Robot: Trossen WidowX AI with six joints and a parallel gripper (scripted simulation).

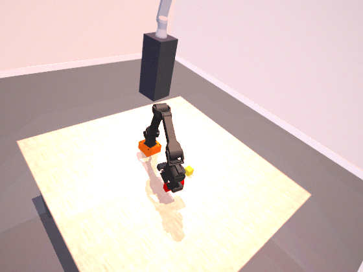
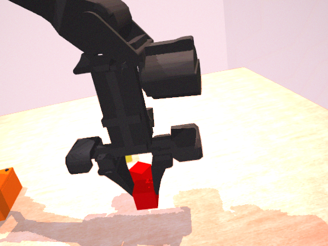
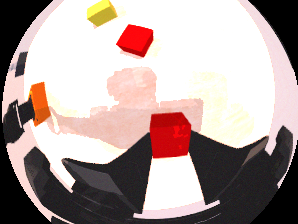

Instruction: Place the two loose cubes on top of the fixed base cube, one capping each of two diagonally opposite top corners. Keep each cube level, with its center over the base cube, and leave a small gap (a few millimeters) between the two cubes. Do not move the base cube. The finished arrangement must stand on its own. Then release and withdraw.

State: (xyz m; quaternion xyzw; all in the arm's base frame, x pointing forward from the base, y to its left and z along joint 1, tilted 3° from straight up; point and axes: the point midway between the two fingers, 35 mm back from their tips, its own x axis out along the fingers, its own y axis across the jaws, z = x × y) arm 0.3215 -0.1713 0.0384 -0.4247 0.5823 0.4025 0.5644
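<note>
My gripper (image 1: 173,187) (image 2: 144,191) (image 3: 171,144) points down at the table and is shut on a small red cube (image 2: 145,199) (image 3: 170,134), one finger on each side. The cube sits at or just above the table top; I cannot tell whether it touches. A second red cube (image 2: 141,168) (image 3: 135,39) stands on the table just behind the gripper. A yellow cube (image 1: 189,170) (image 3: 100,12) stands beyond it; the exterior view shows only a sliver of the yellow cube (image 2: 128,159).
The orange mount (image 1: 149,148) (image 2: 7,190) (image 3: 40,102) of the arm stands to the left on the pale wooden table (image 1: 97,194). A tall dark box (image 1: 157,66) stands on the floor beyond the table's far edge. The arm's shadow lies under the gripper.
</note>
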